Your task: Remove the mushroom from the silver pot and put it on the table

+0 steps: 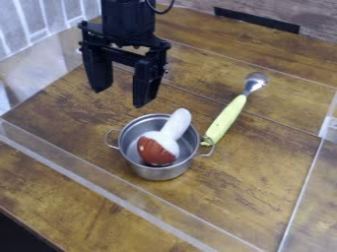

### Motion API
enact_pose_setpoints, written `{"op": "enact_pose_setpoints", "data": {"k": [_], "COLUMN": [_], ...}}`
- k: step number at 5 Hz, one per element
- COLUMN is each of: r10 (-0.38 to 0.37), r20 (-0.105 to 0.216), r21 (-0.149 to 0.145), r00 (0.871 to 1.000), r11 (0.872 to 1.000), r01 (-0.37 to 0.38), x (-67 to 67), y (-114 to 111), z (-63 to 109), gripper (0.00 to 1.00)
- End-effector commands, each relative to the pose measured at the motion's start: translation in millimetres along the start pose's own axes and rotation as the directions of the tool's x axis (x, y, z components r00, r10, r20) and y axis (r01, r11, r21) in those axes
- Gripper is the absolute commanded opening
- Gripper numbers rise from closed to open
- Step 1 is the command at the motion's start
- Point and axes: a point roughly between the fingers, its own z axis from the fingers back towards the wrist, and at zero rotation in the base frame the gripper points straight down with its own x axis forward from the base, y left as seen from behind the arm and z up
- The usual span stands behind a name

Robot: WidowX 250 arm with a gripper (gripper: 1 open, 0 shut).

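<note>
Hanging over the back left part of the table (263, 187), the black gripper (120, 87) is pointing straight down with its two long fingers (98, 71) standing wide apart and nothing sitting between them. It is hovering clear of the wood, above and behind the silver pot (142, 169), touching neither the pot nor anything else. The pot is sitting upright near the middle of the dark brown planks, with one small loop handle showing at its left side and another at its right. Inside it, the mushroom (164, 141) is lying on its side: the red-brown cap is resting low in the bowl toward the front, while the thick white stem is leaning up and back, poking over the far rim. Just right of the pot, a spoon (230, 112) with a yellow-green handle is lying flat on the table, its silver bowl pointing away toward the back right and its handle end sitting close beside the pot's right handle. Clear acrylic walls (73, 169) are standing along the table's edges.
</note>
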Motion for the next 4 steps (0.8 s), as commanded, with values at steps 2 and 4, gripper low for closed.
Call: {"op": "enact_pose_setpoints", "data": {"k": [2, 4], "r10": [0.071, 0.155], "r20": [0.000, 0.055], "r21": [-0.026, -0.063], "r00": [0.998, 0.986], "r11": [0.997, 0.986], "r01": [-0.071, -0.152], "x": [-2.8, 15.0], "y": [-23, -38], "z": [-32.0, -60.0], "gripper": [1.00, 1.00]}}
